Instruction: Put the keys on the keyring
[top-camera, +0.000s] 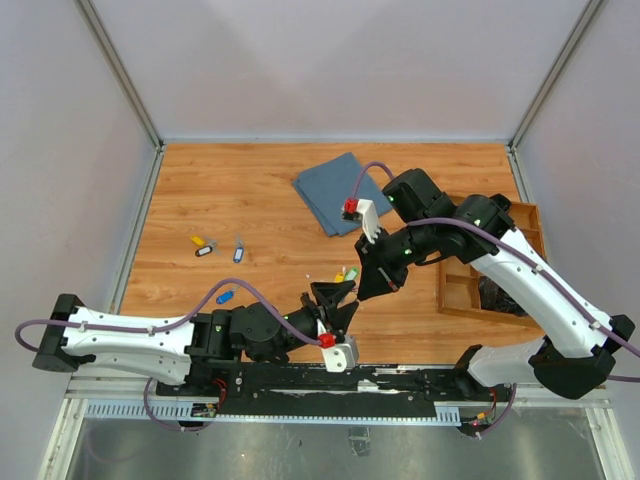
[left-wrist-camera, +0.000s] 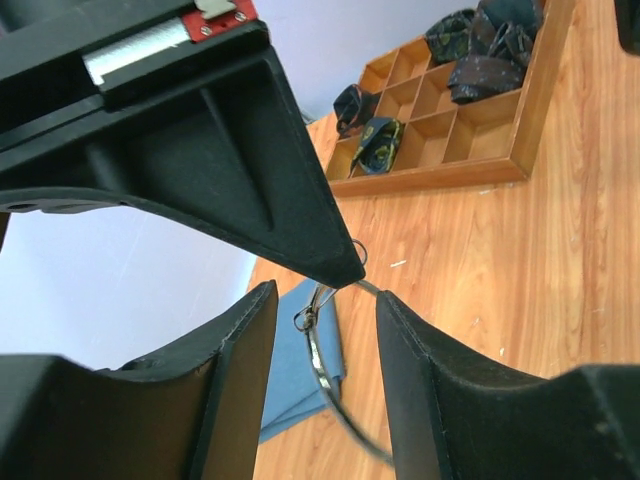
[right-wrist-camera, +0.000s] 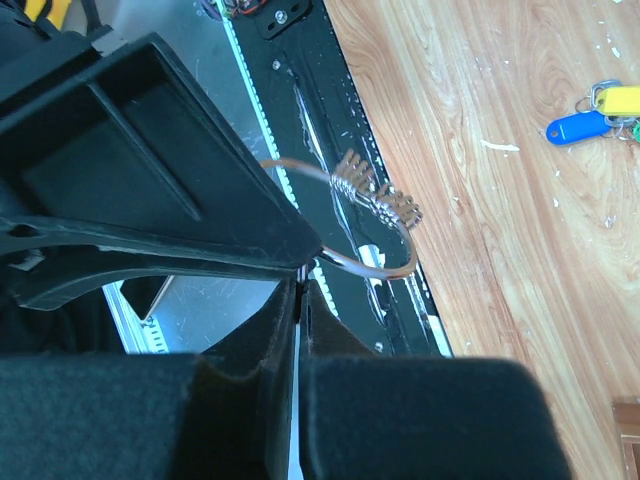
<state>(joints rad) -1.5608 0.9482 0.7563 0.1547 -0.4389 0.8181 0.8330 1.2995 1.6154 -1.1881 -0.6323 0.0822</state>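
The keyring (left-wrist-camera: 322, 365) is a thin silver wire ring with a short chain bit (right-wrist-camera: 378, 198). My right gripper (right-wrist-camera: 302, 285) is shut on its edge and holds it above the table's near edge. My left gripper (left-wrist-camera: 327, 296) stands open around the ring, one finger on either side. In the top view both grippers, left (top-camera: 338, 300) and right (top-camera: 368, 288), meet at the front centre. Keys lie loose on the table: a yellow and dark tagged pair (top-camera: 203, 245), a grey-blue one (top-camera: 238, 250), a blue one (top-camera: 224, 297), and green and yellow tags (top-camera: 346, 273) beside the grippers.
A folded blue cloth (top-camera: 335, 190) lies at the back centre. A wooden compartment tray (top-camera: 455, 305) holding dark rolled fabrics stands at the right, under the right arm. The black base rail (top-camera: 300, 380) runs along the near edge.
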